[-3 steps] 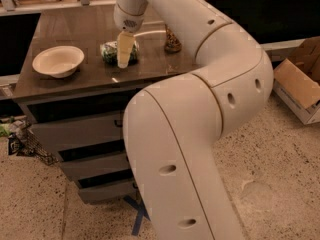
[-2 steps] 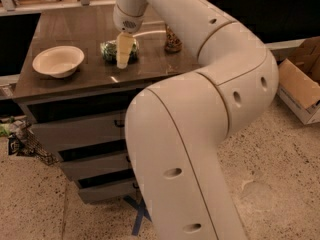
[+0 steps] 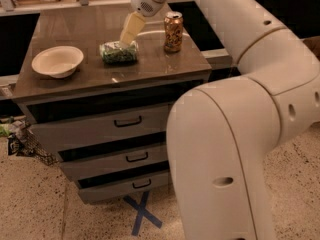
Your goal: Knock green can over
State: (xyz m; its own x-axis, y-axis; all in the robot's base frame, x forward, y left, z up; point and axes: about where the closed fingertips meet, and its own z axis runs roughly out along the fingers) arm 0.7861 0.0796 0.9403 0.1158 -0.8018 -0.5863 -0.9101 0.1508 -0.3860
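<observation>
The green can [image 3: 118, 52] lies on its side on the brown cabinet top [image 3: 90, 79], near the middle, with its green and white label facing me. My gripper [image 3: 128, 36] hangs just above the can's right end, pointing down and to the left, at or very near its upper edge. The white arm fills the right side of the view.
An orange-gold can [image 3: 173, 31] stands upright just right of the gripper. A white bowl [image 3: 57, 61] sits at the left of the cabinet top. The cabinet has three drawers [image 3: 127, 121] below. A blue X [image 3: 142, 214] is taped on the floor.
The gripper has pulled up and to the right, off the green can. The can now shows in full, lying on its side. The orange-gold can is also fully in view.
</observation>
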